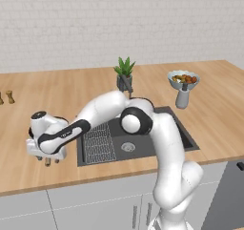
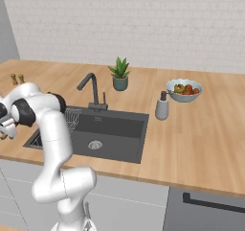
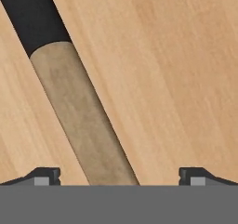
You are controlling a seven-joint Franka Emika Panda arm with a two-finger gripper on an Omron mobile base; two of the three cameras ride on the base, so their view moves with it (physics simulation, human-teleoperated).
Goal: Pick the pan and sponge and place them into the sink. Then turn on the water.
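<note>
In the hand view the pan's light-brown wooden handle runs diagonally across the wooden counter, and its black part is at the top left. My gripper is open, with one fingertip on each side of the handle and not touching it. In the left base view the gripper hangs low over the counter, just left of the sink, and the hand hides the pan's round body. The sink's wire rack lies on its left side. The faucet stands behind the basin. The sponge is out of view.
A potted plant, a fruit bowl and a grey soap dispenser stand behind and to the right of the sink. Two small shakers sit at the far left. The counter's front edge is close below the gripper.
</note>
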